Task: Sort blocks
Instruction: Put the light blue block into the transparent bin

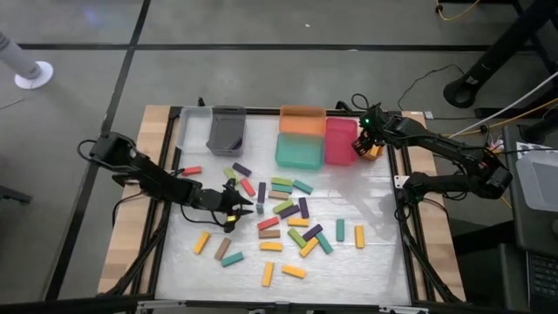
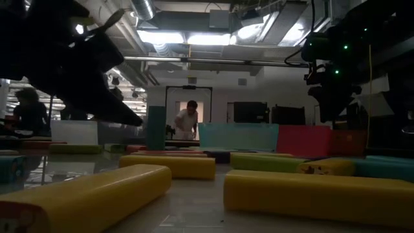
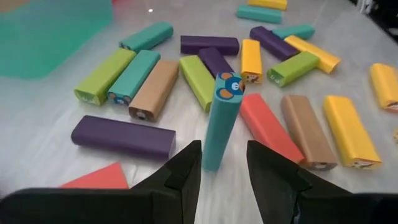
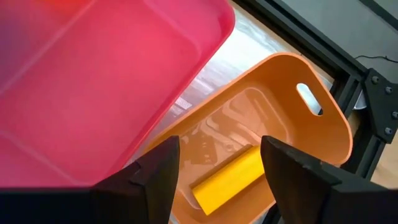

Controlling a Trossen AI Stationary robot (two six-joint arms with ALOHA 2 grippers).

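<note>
blocks [image 1: 288, 222] scattered flat across the table just ahead of the left pincer [image 3: 224, 149] and spreading away to its far side, in yellow, red, green, teal, purple and brown. part open before one of them: a teal block [image 3: 221, 124] stood on end just ahead of the tips, leaning slightly, its lower end down by the table. printed on its upper end, a round blue cartoon face with ears [image 3: 228, 87]; no letters to read there. similar small prints on the ends of a green block [image 3: 99, 78] and a brown block [image 3: 152, 90] beyond the pincer, too small to tell apart. lying just before the tips, a purple block [image 3: 124, 137]; beside it a red block [image 3: 96, 177], cut off by the pincer's own dark body.

right pincer [image 4: 219, 142] well away at the far corner, fingers spread wide, holding nothing. directly beneath it an orange bin [image 4: 292, 81] with a slot handle, and inside that, lying flat between the fingers as seen from the wrist, a yellow block [image 4: 230, 177]. from above, this bin mostly hidden under the arm. touching it on one side, a pink bin [image 4: 93, 81], its far end out of frame.

teal bin [image 1: 299, 150] and grey bin [image 1: 226, 129] farther along the same edge. from table height, nearest blocks big and blurred, both arms only dark shapes; a person [image 2: 189, 123] in the room behind.
</note>
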